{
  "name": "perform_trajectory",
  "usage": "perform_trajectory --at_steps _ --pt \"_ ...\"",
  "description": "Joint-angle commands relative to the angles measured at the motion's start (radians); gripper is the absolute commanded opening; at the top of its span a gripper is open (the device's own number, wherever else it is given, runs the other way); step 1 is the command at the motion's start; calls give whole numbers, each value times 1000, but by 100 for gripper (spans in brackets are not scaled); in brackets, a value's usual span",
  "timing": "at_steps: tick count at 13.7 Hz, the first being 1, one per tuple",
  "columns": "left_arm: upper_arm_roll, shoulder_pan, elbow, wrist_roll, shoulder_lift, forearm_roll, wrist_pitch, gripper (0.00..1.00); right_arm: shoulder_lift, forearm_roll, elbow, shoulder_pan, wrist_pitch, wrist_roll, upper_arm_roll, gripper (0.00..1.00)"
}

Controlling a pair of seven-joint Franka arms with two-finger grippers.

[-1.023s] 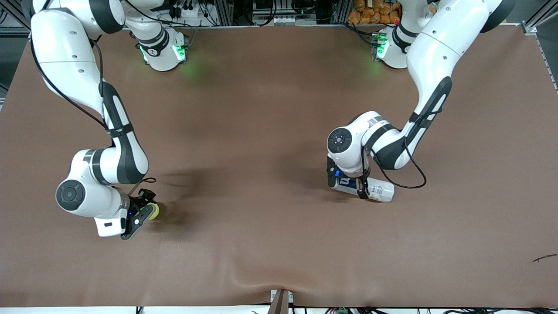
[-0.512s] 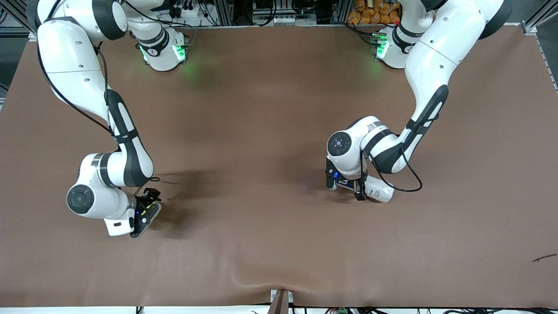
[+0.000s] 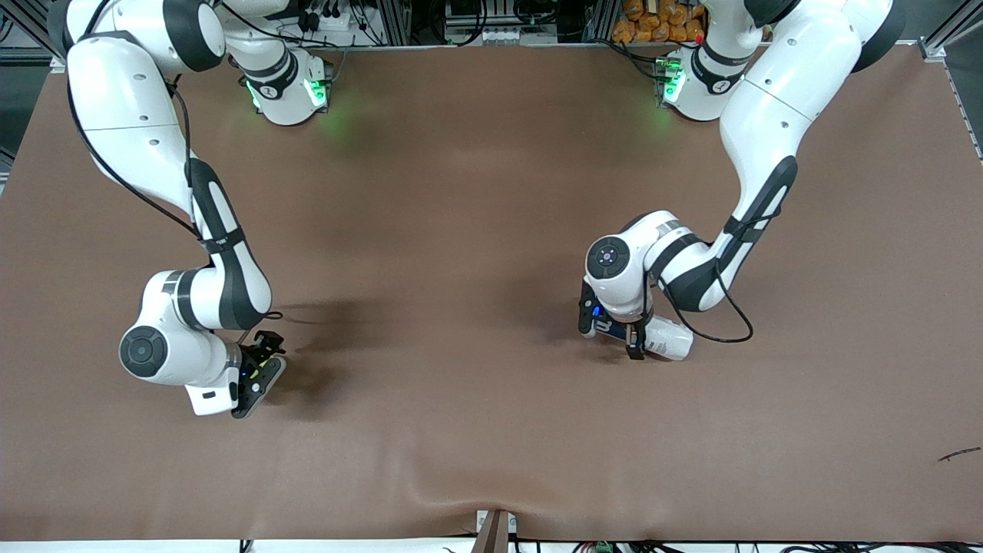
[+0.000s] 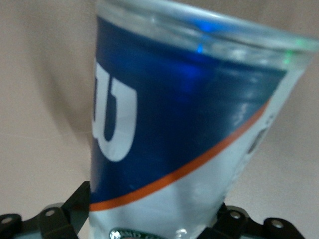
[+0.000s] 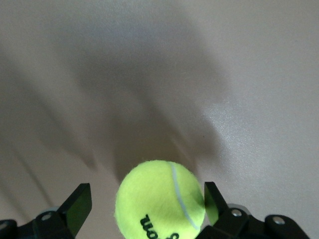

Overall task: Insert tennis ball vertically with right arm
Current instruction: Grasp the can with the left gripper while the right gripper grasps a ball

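Note:
A yellow-green tennis ball [image 5: 160, 199] lies on the brown table [image 3: 461, 230] near the right arm's end. My right gripper [image 3: 263, 363] is low over it, open, with a finger [image 5: 79, 205] on each side and a gap showing at one finger. In the front view the hand hides most of the ball. A clear tennis-ball can with a blue label [image 3: 664, 339] lies tilted on the table toward the left arm's end. My left gripper [image 3: 610, 332] is starting to close around the can [image 4: 174, 129], which fills the left wrist view.
A small dark scrap [image 3: 958, 455] lies near the table's front edge at the left arm's end. A bracket [image 3: 494, 530] sticks up at the middle of the front edge. The cloth bulges there.
My right gripper has come down over the ball, which showed beside it before, and now straddles it. My left gripper has started to close around the can.

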Motion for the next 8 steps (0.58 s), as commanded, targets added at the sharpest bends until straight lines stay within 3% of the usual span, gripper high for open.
perform_trajectory --at_steps 1,5,8 --pt "-8 5 14 11 15 41 12 85 14 34 10 -13 18 -55 4 100" --pt "-8 5 13 34 25 52 35 69 14 35 3 -16 20 -55 4 100" --pt "-9 4 14 19 20 34 35 68 14 38 3 -20 18 -58 4 100"
